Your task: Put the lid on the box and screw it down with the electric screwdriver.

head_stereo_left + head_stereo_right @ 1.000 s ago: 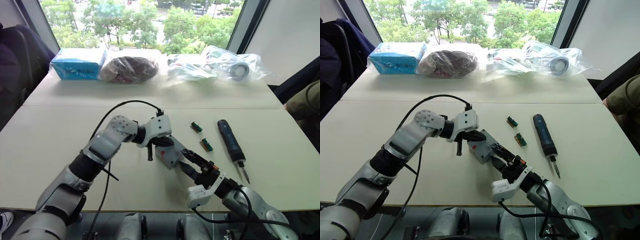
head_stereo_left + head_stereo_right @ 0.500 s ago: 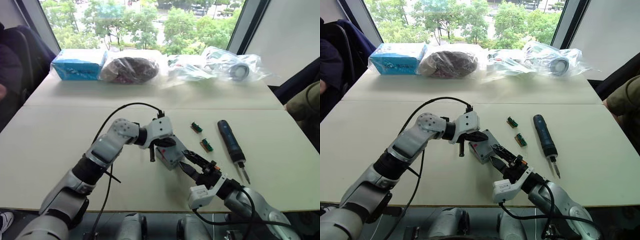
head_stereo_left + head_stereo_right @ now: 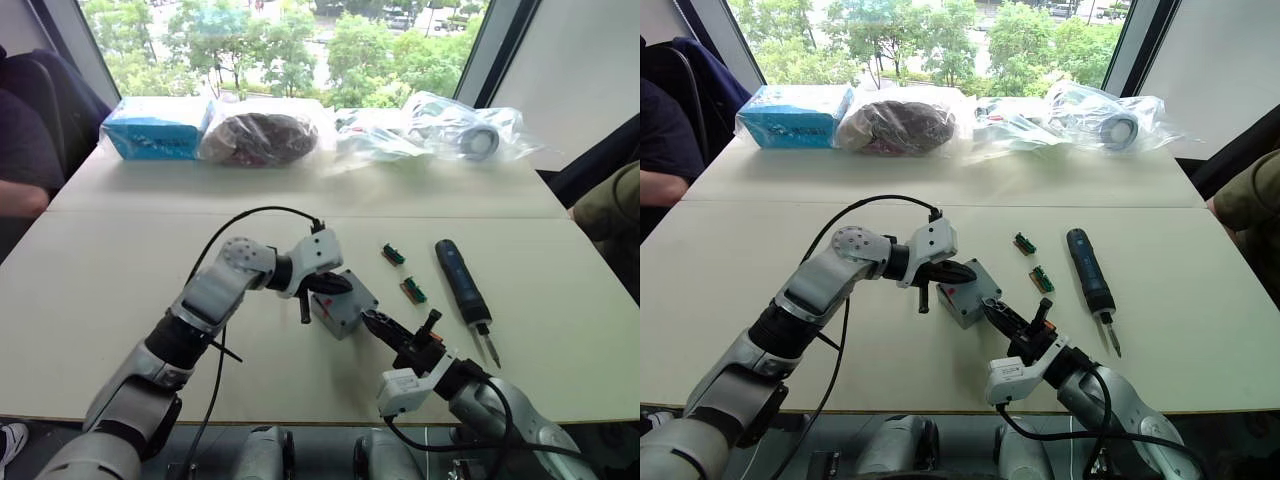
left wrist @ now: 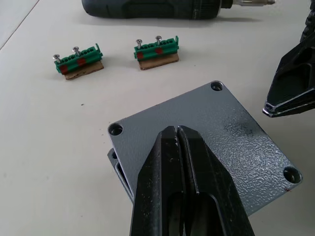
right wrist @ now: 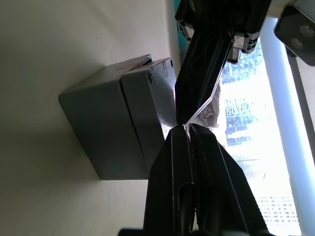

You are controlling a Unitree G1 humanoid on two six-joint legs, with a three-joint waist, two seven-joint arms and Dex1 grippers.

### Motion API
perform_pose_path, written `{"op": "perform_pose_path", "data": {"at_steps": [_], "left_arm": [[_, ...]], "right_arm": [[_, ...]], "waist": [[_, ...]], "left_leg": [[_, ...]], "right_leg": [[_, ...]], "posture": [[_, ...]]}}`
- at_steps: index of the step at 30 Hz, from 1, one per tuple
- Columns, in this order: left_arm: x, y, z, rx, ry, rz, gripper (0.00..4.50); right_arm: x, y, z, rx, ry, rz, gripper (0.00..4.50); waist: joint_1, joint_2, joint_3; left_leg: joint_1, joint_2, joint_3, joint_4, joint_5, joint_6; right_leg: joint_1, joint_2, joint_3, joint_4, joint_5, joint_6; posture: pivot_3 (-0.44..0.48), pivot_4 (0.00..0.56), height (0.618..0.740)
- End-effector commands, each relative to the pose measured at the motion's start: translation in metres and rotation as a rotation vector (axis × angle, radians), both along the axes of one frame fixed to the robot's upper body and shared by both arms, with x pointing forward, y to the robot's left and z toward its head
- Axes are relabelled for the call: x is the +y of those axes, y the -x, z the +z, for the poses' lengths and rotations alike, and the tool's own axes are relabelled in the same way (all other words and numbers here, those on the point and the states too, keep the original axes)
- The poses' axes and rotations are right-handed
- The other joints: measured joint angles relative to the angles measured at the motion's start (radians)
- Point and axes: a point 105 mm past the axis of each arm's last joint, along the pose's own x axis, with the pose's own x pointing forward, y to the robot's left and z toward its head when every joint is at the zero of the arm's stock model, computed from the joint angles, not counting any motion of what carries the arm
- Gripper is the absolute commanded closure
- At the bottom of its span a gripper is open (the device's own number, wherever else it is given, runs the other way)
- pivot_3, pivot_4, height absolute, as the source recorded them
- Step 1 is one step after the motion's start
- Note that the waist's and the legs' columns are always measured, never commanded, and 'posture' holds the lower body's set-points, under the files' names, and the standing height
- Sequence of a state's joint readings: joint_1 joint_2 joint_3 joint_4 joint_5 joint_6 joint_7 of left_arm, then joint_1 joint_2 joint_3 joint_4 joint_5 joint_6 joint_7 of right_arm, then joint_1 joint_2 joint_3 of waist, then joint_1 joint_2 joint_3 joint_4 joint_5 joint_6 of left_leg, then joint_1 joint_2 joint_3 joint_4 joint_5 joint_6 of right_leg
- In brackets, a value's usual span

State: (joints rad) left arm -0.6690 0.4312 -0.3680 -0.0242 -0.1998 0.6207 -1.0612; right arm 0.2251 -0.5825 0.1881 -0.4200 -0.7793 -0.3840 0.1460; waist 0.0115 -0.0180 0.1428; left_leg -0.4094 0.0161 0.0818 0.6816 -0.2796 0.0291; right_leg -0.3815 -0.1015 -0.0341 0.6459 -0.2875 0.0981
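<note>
You have the shallow square grey plastic lid (image 4: 206,142) sitting on top of the deeper grey plastic box (image 5: 106,135), near the middle of the pale table (image 3: 90,290). From the left wrist view the lid sits slightly skewed, with a corner of the box peeking out beneath one edge, and its corner screw holes are open. The box carries a red mark on the side facing you.

Your left gripper (image 4: 177,135) has its two black fingers pressed together with nothing between them, and their tips rest on the top face of the lid, close to one edge. Your right gripper (image 5: 188,129) is likewise clenched on nothing; its fingers point at the upper edge of the lid from the near side, just beside the left gripper's fingers, and you cannot tell from these views whether they actually touch the lid.

Two small green connectors (image 3: 403,273) lie just beyond the box on your right. Past them, the long dark blue-and-black electric screwdriver (image 3: 460,283) lies flat on the table, its thin metal bit pointing toward you, well apart from both grippers.
</note>
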Motion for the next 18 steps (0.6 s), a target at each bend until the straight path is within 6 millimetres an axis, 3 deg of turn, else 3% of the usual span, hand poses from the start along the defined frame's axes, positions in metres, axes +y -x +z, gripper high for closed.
{"op": "perform_pose_path", "data": {"at_steps": [1, 4, 8, 12, 15, 18], "left_arm": [[0.008, -0.008, 0.021, 0.017, 0.095, 0.046, 4.50], [0.010, -0.010, 0.035, 0.043, 0.163, 0.063, 4.50], [0.021, -0.024, 0.051, 0.076, 0.239, 0.147, 4.50], [0.031, -0.032, 0.039, 0.067, 0.185, 0.190, 4.50], [0.034, -0.033, 0.032, 0.080, 0.161, 0.189, 4.50], [0.034, -0.024, 0.020, 0.123, 0.128, 0.142, 4.50]], "right_arm": [[-0.007, -0.004, 0.016, -0.002, -0.112, -0.024, 4.43], [-0.010, -0.005, 0.020, 0.070, -0.212, -0.031, 4.43], [-0.007, 0.004, 0.021, 0.392, -0.550, -0.003, 4.43], [-0.013, 0.001, 0.028, 0.546, -0.766, -0.038, 4.43], [-0.010, 0.003, 0.028, 0.613, -0.759, -0.026, 4.43], [0.001, 0.013, 0.015, 0.770, -0.751, 0.007, 4.43]], "waist": [[0.000, 0.001, 0.002], [0.001, 0.001, 0.007], [0.001, 0.000, 0.013], [-0.002, 0.001, 0.014], [0.000, 0.002, 0.015], [0.001, 0.002, 0.015]], "left_leg": [[0.000, 0.000, 0.000, 0.000, 0.000, 0.000], [-0.001, 0.000, 0.000, 0.000, 0.000, 0.000], [-0.001, 0.000, -0.001, 0.000, 0.000, 0.000], [-0.001, 0.000, -0.001, -0.001, 0.000, 0.000], [-0.001, 0.000, -0.001, -0.002, 0.000, 0.000], [-0.002, 0.000, -0.001, -0.002, 0.000, 0.000]], "right_leg": [[-0.001, 0.000, 0.000, 0.000, 0.000, 0.000], [-0.001, 0.001, 0.000, 0.000, 0.000, 0.000], [0.000, 0.001, -0.001, 0.000, 0.000, 0.001], [0.000, -0.001, -0.001, 0.000, 0.001, 0.001], [-0.002, -0.001, -0.001, 0.000, 0.001, 0.001], [-0.003, -0.003, -0.001, 0.000, 0.000, 0.000]], "posture": [[0.000, 0.150, 0.740], [0.000, 0.150, 0.740], [0.000, 0.150, 0.740], [0.000, 0.150, 0.740], [0.000, 0.150, 0.740], [0.000, 0.150, 0.740]]}}
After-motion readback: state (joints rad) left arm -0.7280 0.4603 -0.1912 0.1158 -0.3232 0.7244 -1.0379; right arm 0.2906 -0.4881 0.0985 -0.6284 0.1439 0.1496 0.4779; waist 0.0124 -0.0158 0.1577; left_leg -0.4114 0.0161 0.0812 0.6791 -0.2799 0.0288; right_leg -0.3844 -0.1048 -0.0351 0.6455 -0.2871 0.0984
